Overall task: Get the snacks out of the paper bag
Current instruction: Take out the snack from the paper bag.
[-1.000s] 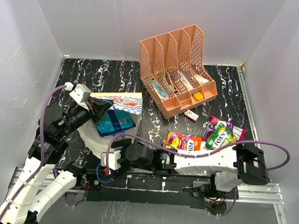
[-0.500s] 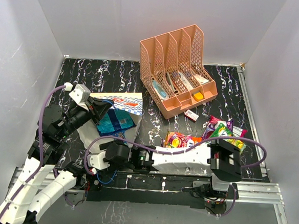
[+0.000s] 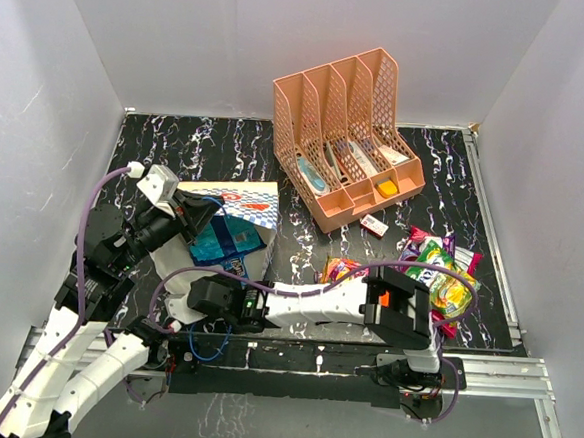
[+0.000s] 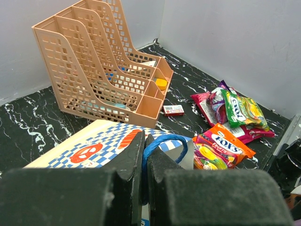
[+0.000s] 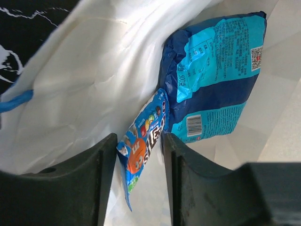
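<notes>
The paper bag point(image 3: 235, 201) lies on its side at the left, its mouth facing the arms. My left gripper point(image 4: 145, 147) is shut on its blue cord handle point(image 4: 164, 140) and holds the mouth up. My right gripper point(image 5: 139, 157) is open inside the bag. A small blue snack packet point(image 5: 143, 141) stands between its fingers point(image 5: 101, 174); touch cannot be told. A large blue packet point(image 5: 214, 75) lies just beyond, also seen from above point(image 3: 220, 242). Orange point(image 4: 221, 147), green-yellow point(image 4: 243, 109) and magenta point(image 4: 207, 101) packets lie on the table to the right.
The peach mesh organizer point(image 3: 346, 133) stands at the back centre with small items in its slots. A small red-and-white box point(image 3: 374, 225) lies in front of it. The right arm point(image 3: 316, 303) stretches leftward along the near edge. White walls enclose the black marbled table point(image 3: 177, 141).
My right arm has swung left along the near edge and its gripper has gone into the bag's mouth. The left gripper has kept hold of the handle.
</notes>
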You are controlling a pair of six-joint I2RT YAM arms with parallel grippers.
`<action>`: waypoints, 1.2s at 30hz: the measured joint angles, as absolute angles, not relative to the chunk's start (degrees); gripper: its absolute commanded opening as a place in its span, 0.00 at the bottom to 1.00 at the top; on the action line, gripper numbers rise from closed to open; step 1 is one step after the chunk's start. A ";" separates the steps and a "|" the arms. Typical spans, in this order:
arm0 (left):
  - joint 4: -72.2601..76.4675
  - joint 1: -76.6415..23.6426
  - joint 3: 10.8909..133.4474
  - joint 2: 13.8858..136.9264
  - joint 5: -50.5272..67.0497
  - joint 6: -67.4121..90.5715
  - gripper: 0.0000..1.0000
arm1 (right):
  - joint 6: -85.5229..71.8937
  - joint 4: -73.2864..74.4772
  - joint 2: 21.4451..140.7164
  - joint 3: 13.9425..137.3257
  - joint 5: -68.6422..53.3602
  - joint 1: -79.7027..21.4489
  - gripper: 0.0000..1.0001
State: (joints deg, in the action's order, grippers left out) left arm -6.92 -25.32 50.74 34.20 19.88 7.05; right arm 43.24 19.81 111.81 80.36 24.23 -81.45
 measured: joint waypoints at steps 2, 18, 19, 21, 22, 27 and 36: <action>-6.94 -25.36 50.74 34.22 19.81 7.05 0.00 | 43.66 20.05 112.79 81.01 25.39 -81.19 0.30; -6.92 -25.67 51.00 36.84 15.40 7.44 0.00 | 39.88 22.74 110.41 81.41 21.96 -80.16 0.08; -6.92 -25.69 51.00 37.08 14.52 7.70 0.00 | 39.09 22.63 108.73 81.19 20.99 -80.16 0.08; -6.90 -25.69 51.00 37.21 12.58 8.25 0.00 | 37.28 22.24 104.42 80.73 19.46 -80.16 0.08; -6.85 -25.69 51.00 37.21 11.77 8.62 0.00 | 36.40 22.15 102.45 80.71 19.11 -80.16 0.08; -5.96 -25.67 51.00 37.32 8.40 10.15 0.00 | 31.05 17.39 90.76 78.96 16.16 -80.16 0.08; -6.04 -25.67 51.57 40.23 4.95 11.18 0.00 | 19.92 9.21 69.28 66.26 13.50 -80.16 0.08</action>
